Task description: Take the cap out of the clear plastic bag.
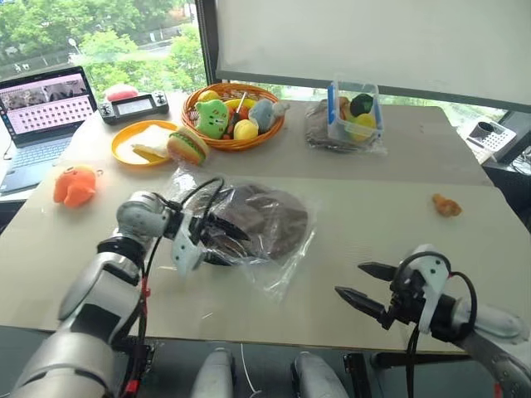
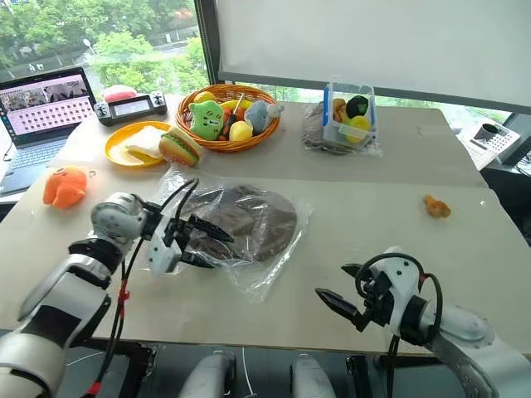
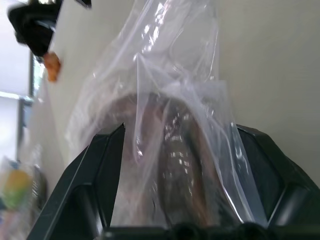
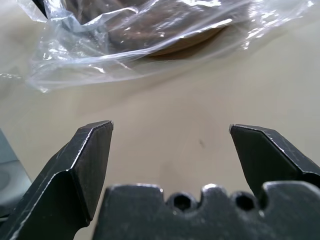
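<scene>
The brown cap (image 1: 270, 220) lies flat inside the clear plastic bag (image 1: 286, 267) in the middle of the table. My left gripper (image 1: 236, 247) is at the bag's left end, pointing right, fingers open. In the left wrist view the crinkled bag (image 3: 170, 60) and the cap (image 3: 175, 165) sit between its spread fingers (image 3: 100, 170). My right gripper (image 1: 349, 279) hovers open over bare table near the front edge, right of the bag, with nothing between its fingers. Its wrist view shows the bag (image 4: 65, 65) and cap (image 4: 165, 25) ahead of it.
At the back stand a wicker basket (image 1: 249, 145) of plush toys, an orange plate (image 1: 124, 153) with a toy burger (image 1: 187, 146), and a bagged fruit box (image 1: 355, 112). An orange plush (image 1: 75, 184) and a laptop (image 1: 41, 116) are at the left. A small orange item (image 1: 446, 205) lies at the right.
</scene>
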Motion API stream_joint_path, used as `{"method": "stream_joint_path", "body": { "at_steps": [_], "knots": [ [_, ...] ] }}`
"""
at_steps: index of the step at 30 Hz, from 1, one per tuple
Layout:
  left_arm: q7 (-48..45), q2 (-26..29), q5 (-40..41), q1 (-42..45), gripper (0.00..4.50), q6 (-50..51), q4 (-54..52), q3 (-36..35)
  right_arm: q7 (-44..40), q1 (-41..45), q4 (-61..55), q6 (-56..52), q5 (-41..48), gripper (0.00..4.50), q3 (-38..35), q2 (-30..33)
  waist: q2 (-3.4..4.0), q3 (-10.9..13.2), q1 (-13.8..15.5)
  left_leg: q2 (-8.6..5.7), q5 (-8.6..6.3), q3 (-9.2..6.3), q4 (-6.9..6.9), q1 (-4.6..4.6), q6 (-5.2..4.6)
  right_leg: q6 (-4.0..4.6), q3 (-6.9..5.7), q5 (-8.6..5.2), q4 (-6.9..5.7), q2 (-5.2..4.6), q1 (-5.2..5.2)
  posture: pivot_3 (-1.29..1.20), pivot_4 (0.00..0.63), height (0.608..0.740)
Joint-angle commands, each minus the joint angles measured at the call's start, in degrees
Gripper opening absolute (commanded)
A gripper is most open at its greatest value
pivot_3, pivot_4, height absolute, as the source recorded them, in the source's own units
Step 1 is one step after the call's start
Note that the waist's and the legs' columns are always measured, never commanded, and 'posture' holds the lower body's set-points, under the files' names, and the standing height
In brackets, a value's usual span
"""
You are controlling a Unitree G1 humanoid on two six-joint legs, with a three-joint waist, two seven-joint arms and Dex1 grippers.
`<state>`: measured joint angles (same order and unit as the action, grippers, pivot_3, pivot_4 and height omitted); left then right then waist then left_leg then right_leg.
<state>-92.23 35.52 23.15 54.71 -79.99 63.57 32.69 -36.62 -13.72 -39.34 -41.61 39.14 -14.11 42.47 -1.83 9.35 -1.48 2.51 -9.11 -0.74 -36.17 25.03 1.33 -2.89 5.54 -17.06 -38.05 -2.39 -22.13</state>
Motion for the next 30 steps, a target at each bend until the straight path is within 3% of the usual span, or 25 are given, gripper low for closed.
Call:
{"method": "stream_joint_path", "body": {
  "at_steps": [1, 4, 7, 9, 13, 18, 24, 30],
  "knots": [
    [-0.27, 9.39, 5.99, -5.51, 3.45, 23.14, -16.43, 5.44, -2.73, 1.35, 1.32, 2.01, -0.61, 4.50, -0.24, 1.21, 0.03, 0.01, -0.70, 0.01, 0.00, 0.01, 0.03, 0.00, 0.00, 0.02, 0.02, 0.01, 0.00, 0.00, -0.01, 0.00, 0.150, 0.740],
    [0.44, 18.83, 14.25, -16.42, 3.45, 47.10, -39.02, 2.18, -4.18, 2.50, 2.96, 2.15, -0.83, 4.50, -0.26, 1.67, 0.07, 0.03, -1.28, 0.06, 0.00, 0.01, 0.11, -0.01, 0.00, 0.24, 0.01, 0.11, -0.01, -0.01, -0.03, 0.00, 0.150, 0.740],
    [10.18, 27.73, 22.92, -27.37, 3.45, 68.94, -61.78, -1.52, -4.99, 3.81, 4.25, 2.11, -1.08, 4.50, 0.05, 1.89, 0.10, 0.08, -1.46, 0.18, 0.00, -0.01, 0.17, -0.06, 0.01, 0.33, -0.03, 0.11, -0.05, -0.01, -0.01, 0.00, 0.150, 0.740],
    [21.86, 26.09, 27.58, -28.72, 3.45, 80.95, -69.05, -4.55, -5.30, 4.55, 4.82, 2.01, -1.24, 4.50, 0.56, 1.94, 0.10, 0.19, -0.92, 0.20, 0.00, 0.00, 0.13, -0.09, 0.01, 0.26, -0.09, 0.05, -0.10, 0.02, -0.03, 0.00, 0.150, 0.740],
    [40.35, 14.43, 27.92, -27.97, 3.45, 92.88, -72.08, -9.79, -5.51, 5.51, 5.16, 1.30, -1.30, 4.50, 1.42, 1.86, 0.17, 0.19, 0.98, 0.32, 0.02, 0.20, -0.04, -0.28, -0.02, -0.01, -0.31, -0.13, -0.08, -0.07, 0.32, 0.00, 0.150, 0.740],
    [41.52, 5.19, 14.48, -29.88, 3.45, 88.13, -66.93, -11.06, -5.87, 5.90, 4.86, 0.12, -0.43, 4.50, 0.58, 2.47, 0.13, 0.19, 0.30, 0.28, 0.02, 0.30, -0.05, -0.41, -0.02, 0.00, -0.16, -0.12, -0.01, -0.01, 0.43, 0.00, 0.150, 0.740],
    [35.21, -0.20, 1.61, -31.57, 3.45, 77.99, -63.04, -9.37, -6.43, 6.57, 5.40, -0.71, -0.29, 4.50, -0.26, 3.39, 0.21, 0.15, 0.50, 0.25, 0.02, 0.40, 0.24, -0.22, -0.03, 0.39, -0.02, 0.07, 0.00, 0.01, 0.05, 0.00, 0.150, 0.740],
    [25.06, -0.47, 0.31, -31.17, 3.45, 77.33, -69.38, -9.02, -5.83, 6.62, 5.09, -1.39, -0.10, 4.50, -0.69, 3.27, 0.21, 0.15, 0.73, 0.24, 0.02, 0.41, 0.16, -0.12, -0.02, 0.37, -0.02, 0.07, 0.01, 0.00, 0.03, 0.00, 0.150, 0.740]
  ]
}}
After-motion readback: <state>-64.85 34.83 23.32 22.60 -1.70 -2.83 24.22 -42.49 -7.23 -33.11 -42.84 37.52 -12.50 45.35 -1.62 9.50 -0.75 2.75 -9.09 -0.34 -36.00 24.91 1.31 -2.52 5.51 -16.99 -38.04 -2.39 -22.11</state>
